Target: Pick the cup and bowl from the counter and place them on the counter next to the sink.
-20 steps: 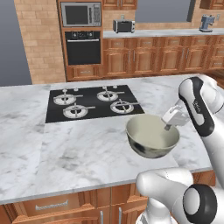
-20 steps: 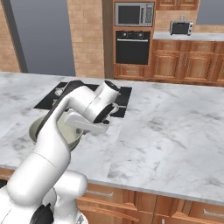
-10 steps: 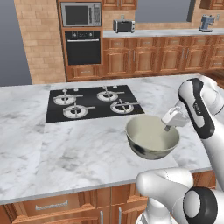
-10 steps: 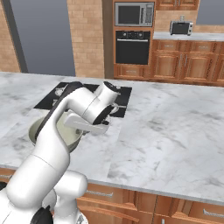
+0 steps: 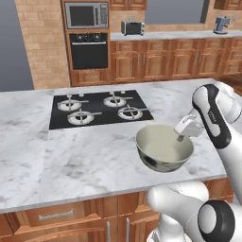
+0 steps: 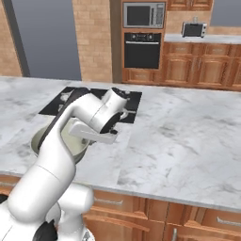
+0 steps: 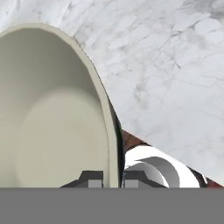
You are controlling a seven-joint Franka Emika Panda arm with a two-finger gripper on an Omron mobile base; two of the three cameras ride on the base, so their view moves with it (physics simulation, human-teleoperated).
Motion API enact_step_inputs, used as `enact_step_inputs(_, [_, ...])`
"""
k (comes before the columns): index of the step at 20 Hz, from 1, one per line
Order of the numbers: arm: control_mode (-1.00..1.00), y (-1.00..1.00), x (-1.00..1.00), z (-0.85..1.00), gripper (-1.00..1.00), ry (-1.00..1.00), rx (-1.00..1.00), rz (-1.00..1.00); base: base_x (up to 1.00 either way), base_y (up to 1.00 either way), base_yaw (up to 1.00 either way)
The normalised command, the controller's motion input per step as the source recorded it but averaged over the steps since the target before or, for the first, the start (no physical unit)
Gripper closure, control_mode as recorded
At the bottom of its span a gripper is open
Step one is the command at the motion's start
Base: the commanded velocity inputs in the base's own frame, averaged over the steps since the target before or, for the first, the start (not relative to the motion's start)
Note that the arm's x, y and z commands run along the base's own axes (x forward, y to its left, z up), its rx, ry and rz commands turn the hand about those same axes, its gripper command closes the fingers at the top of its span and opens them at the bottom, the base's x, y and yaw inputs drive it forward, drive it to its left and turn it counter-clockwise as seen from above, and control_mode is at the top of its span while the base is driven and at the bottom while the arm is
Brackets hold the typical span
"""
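— Gripper (image 7: 106, 183) first: how do its jaws stand?
— Pinched on the bowl's (image 5: 163, 147) rim. In the hand view one dark fingertip sits inside the cream wall and the other outside, with the thin edge between them.
— And where is the bowl itself?
— Over the front part of the white marble counter (image 5: 71, 156), toward its right end and close to the front edge. It is tilted, its far right rim raised where the gripper has it. Whether its base touches the marble, I cannot tell.
— Going left to right across that counter?
— Bare marble at the left end, then the black four-burner cooktop (image 5: 99, 108) near the back edge, then the bowl in front of the cooktop's right corner, then the arm's white links.
— From the right base view?
— The arm covers most of the bowl (image 6: 41, 137); its left rim and some cream interior show near the front edge.
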Motion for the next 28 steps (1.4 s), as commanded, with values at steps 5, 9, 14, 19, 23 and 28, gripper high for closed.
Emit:
enact_step_inputs(5, [1.0,0.0,0.0,0.0,1.0,0.0,0.0,0.0,-0.81,-0.33,-0.1])
enact_step_inputs(9, [1.0,0.0,0.0,0.0,1.0,0.0,0.0,0.0,-0.22,-0.43,-0.28])
enact_step_inputs(14, [1.0,0.0,0.0,0.0,1.0,0.0,0.0,0.0,0.16,-0.71,-0.58])
enact_step_inputs(19, [1.0,0.0,0.0,0.0,1.0,0.0,0.0,0.0,0.16,-0.94,-0.72])
enact_step_inputs(23, [1.0,0.0,0.0,0.0,1.0,0.0,0.0,0.0,0.13,-0.95,-0.72])
enact_step_inputs(28, [1.0,0.0,0.0,0.0,1.0,0.0,0.0,0.0,0.07,-0.91,-0.71])
